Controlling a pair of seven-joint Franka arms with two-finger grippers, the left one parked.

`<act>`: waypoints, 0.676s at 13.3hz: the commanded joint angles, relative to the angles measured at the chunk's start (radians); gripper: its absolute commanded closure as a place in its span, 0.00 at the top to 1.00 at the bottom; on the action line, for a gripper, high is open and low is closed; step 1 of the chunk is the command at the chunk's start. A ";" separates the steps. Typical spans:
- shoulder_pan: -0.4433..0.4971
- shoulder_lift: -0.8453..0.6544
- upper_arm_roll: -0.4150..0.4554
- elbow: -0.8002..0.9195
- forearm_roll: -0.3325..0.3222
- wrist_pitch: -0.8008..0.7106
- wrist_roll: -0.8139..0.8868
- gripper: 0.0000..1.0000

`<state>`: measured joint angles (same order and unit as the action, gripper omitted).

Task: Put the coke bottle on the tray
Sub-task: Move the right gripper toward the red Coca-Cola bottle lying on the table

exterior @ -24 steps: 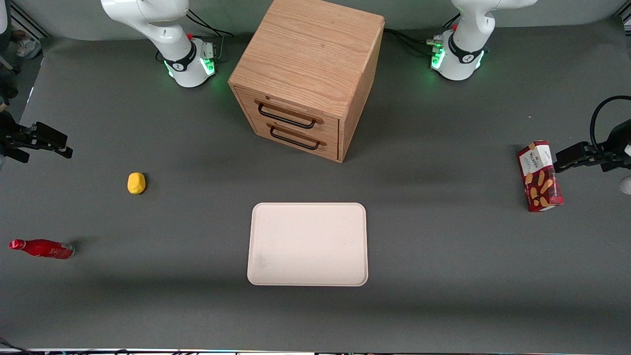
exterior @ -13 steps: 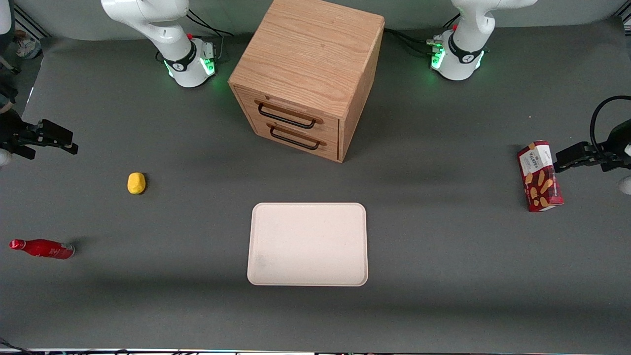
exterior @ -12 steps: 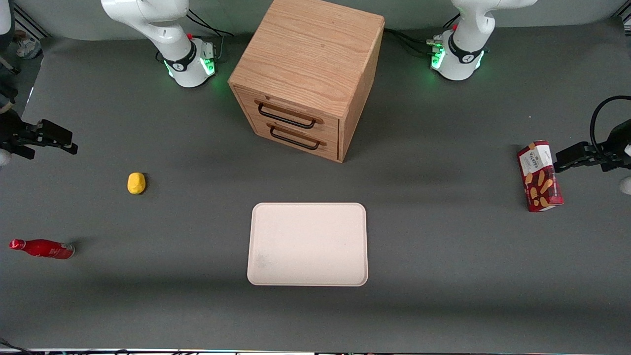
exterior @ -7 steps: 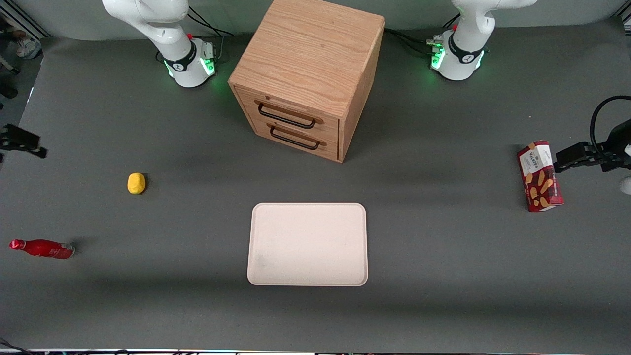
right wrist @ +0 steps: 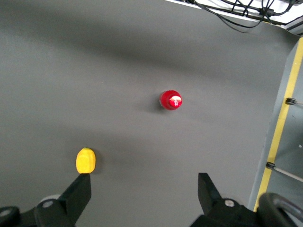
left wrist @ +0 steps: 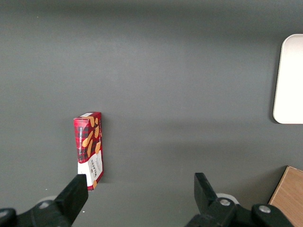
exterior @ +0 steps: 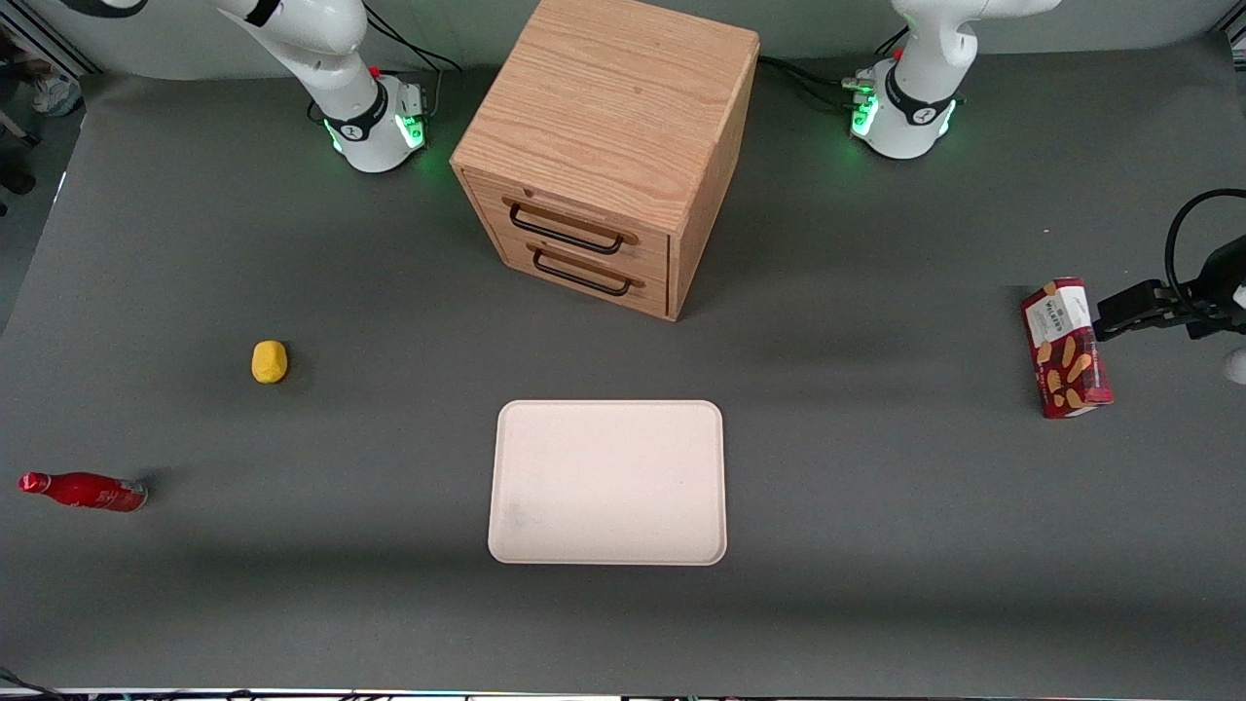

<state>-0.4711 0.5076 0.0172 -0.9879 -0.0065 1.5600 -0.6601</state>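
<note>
- One coke bottle (exterior: 83, 491) is on the dark grey desk (exterior: 876, 487). In the front view it sits in the lower part of the frame, hard against the frame edge at the working arm's end of the desk.
- It is slim and red all over, with a narrow neck and a red cap. A pale band of lettering runs along its body, too small to read.
- In the front view its cap points toward that frame edge and its base toward the middle of the desk, with a soft shadow beside the base.
- In the right wrist view the coke bottle (right wrist: 171, 100) is seen end-on: a round red cap with a bright glint on it, and little of the body showing.
- The end effector (right wrist: 143, 198) hangs above the desk with its two dark fingers (right wrist: 80, 191) spread wide and nothing between them. The bottle is well apart from both fingers. The end effector itself is out of the front view.
- The tray (exterior: 608, 482) is pale cream-pink with rounded corners and a low rim. It lies in the lower middle of the front frame, bare and well apart from the bottle.
- A small yellow lump (exterior: 270, 361) lies farther from the front camera than the bottle, between bottle and tray sideways. In the wrist view the lump (right wrist: 85, 160) sits just beside one finger.
- A wooden two-drawer cabinet (exterior: 604, 156) stands in the upper middle of the front frame.
- A red wafer box (exterior: 1066, 348) lies toward the parked arm's end.
</note>
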 commanded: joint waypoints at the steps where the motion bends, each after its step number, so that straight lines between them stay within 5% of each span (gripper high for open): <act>1: -0.060 0.107 0.046 0.138 -0.006 -0.031 -0.067 1.00; 9: -0.080 0.226 0.043 0.130 0.057 0.089 -0.136 1.00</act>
<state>-0.5405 0.6959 0.0553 -0.9004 0.0277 1.6352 -0.7683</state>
